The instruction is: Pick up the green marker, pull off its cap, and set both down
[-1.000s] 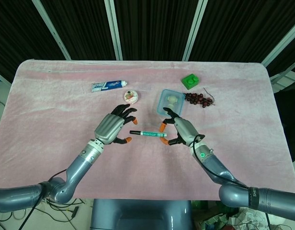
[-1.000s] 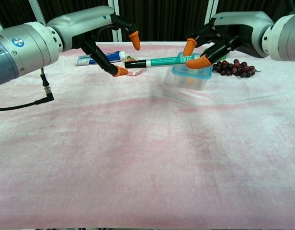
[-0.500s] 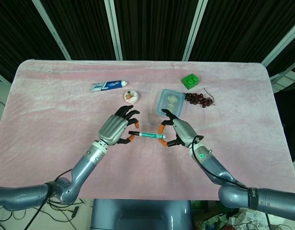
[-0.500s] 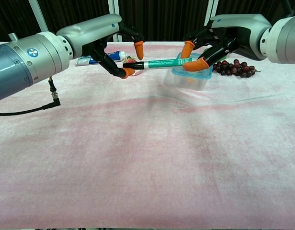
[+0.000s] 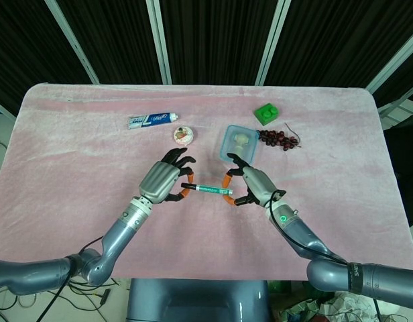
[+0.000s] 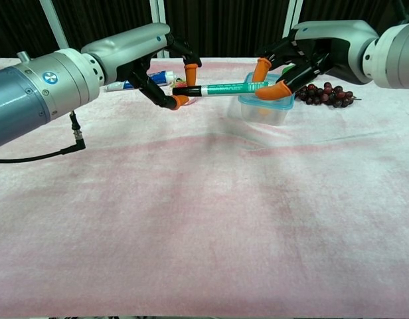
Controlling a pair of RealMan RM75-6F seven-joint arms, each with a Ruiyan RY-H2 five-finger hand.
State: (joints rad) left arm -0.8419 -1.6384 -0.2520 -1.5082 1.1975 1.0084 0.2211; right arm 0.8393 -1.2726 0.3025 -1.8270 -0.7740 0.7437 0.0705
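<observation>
The green marker [image 5: 210, 190] [image 6: 228, 87] hangs level above the pink cloth, its black cap [image 5: 188, 186] [image 6: 184, 92] pointing to the robot's left. My right hand [image 5: 251, 185] [image 6: 294, 56] pinches the green barrel between thumb and a finger near its right end. My left hand [image 5: 163, 180] [image 6: 158, 66] sits at the cap end, and its orange fingertips [image 6: 190, 73] close on the cap from above and below. The cap is still on the marker.
On the pink cloth [image 5: 72, 168] behind the hands lie a toothpaste tube [image 5: 151, 120], a small round tin [image 5: 184, 135], a clear blue box [image 5: 237, 142], a green block [image 5: 265, 113] and a bunch of dark grapes [image 5: 279, 138].
My left hand has moved only slightly at the marker's cap end and its fingers have closed around the cap. The right hand has kept hold of the marker, almost still.
</observation>
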